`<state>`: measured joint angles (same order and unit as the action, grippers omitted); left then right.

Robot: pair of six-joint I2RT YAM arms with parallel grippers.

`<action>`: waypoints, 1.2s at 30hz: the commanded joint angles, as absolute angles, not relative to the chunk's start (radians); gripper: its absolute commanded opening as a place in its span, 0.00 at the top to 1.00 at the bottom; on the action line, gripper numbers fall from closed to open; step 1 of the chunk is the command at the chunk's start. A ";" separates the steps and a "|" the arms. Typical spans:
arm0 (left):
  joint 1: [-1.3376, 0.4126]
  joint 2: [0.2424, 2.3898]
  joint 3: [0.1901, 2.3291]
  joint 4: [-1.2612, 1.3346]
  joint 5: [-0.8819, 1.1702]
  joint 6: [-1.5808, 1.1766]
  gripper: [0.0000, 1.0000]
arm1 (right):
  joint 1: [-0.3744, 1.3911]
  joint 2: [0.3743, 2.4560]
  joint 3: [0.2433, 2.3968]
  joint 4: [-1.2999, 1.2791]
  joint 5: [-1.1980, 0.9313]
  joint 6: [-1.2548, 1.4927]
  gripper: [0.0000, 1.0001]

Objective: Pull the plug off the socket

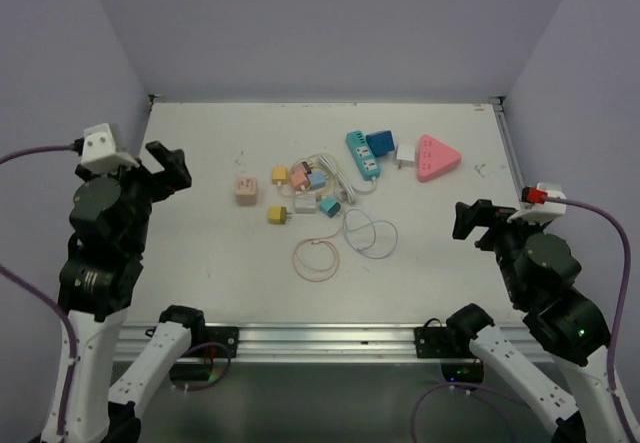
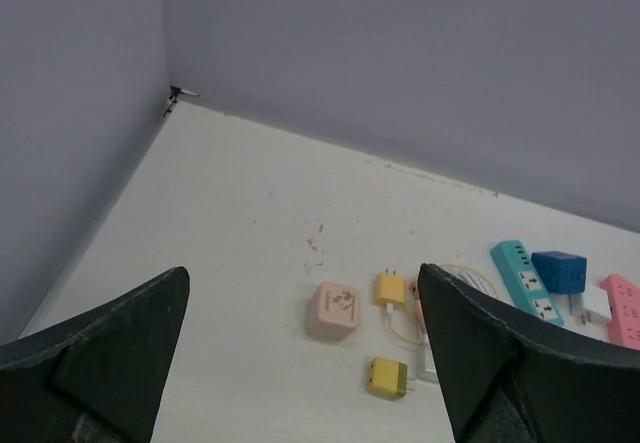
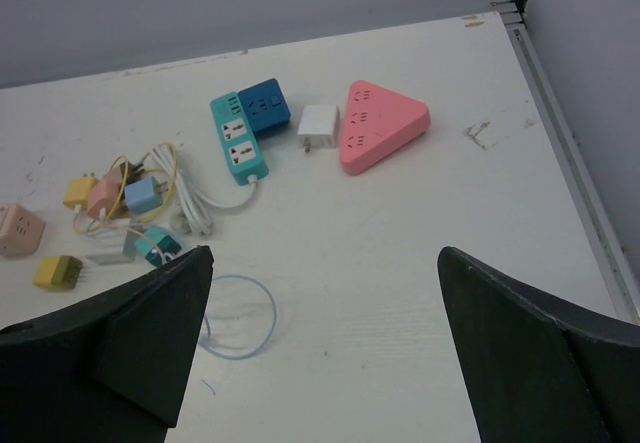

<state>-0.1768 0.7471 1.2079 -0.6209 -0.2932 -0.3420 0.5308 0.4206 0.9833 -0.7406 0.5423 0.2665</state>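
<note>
A white plug (image 1: 403, 160) sits against the left side of a pink triangular socket (image 1: 437, 156) at the back right of the table; I cannot tell if its pins are in. In the right wrist view the plug (image 3: 319, 126) touches the socket (image 3: 383, 123). A dark blue cube adapter (image 3: 265, 106) sits against a teal power strip (image 3: 238, 138). My left gripper (image 1: 168, 168) hangs open and empty over the left side, far from them. My right gripper (image 1: 478, 221) is open and empty, nearer than the pink socket. Both grippers' jaws stand wide apart in the wrist views (image 2: 303, 273) (image 3: 325, 253).
A pink cube charger (image 1: 246, 190), yellow chargers (image 1: 278, 215), small pink, blue and teal plugs with tangled white and yellow cables (image 1: 318, 183) lie mid-table. A pink cable loop (image 1: 316, 258) and a blue one (image 1: 370, 231) lie nearer. Walls enclose the table on three sides.
</note>
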 commanded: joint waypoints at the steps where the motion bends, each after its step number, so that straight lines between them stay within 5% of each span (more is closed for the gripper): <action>1: -0.170 0.611 1.166 -0.696 -0.399 -0.305 0.00 | 0.531 0.362 1.000 -0.759 0.566 0.229 0.01; 6: -0.172 0.373 1.011 -0.686 -0.437 -0.336 0.00 | 0.531 0.241 0.922 -0.736 0.569 0.213 0.01; 24: -0.196 0.058 0.632 -0.509 -0.463 -0.394 0.00 | 0.531 0.012 0.758 -0.739 0.612 0.206 0.01; 36: -0.198 0.055 0.611 -0.502 -0.465 -0.394 0.00 | 0.531 0.011 0.750 -0.732 0.598 0.192 0.01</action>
